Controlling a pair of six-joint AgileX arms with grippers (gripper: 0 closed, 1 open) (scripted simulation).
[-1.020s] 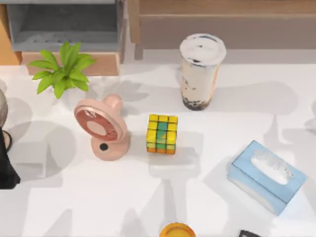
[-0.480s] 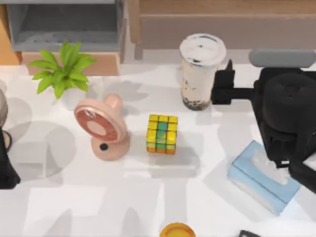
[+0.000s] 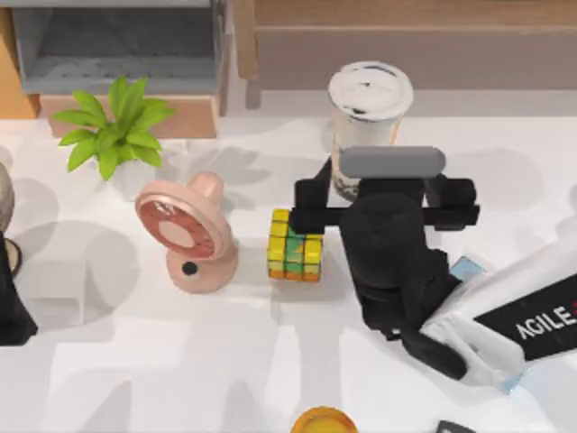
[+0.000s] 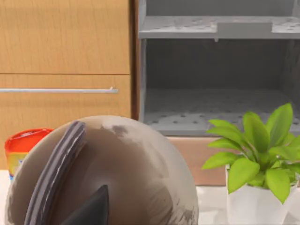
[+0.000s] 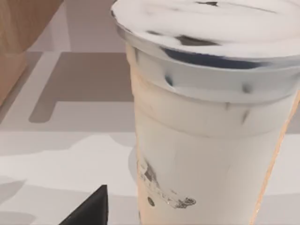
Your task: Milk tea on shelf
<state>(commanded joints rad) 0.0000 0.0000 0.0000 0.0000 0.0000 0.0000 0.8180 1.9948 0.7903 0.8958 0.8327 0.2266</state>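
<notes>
Hovering right gripper (image 3: pixel 383 185) beside milk tea (image 3: pixel 369 99) | jaws wide | right wrist: cup close-up | left arm (image 3: pixel 11 298) parked

The white table (image 3: pixel 135 361) carries the milk tea (image 3: pixel 370 99), puzzle cube (image 3: pixel 295 245), pink fan (image 3: pixel 185 236) and potted plant (image 3: pixel 117 135)

My right arm (image 3: pixel 505 325) wore a white shell lettered AGILE in white on black, ending in a black gripper (image 3: pixel 383 194).
</notes>
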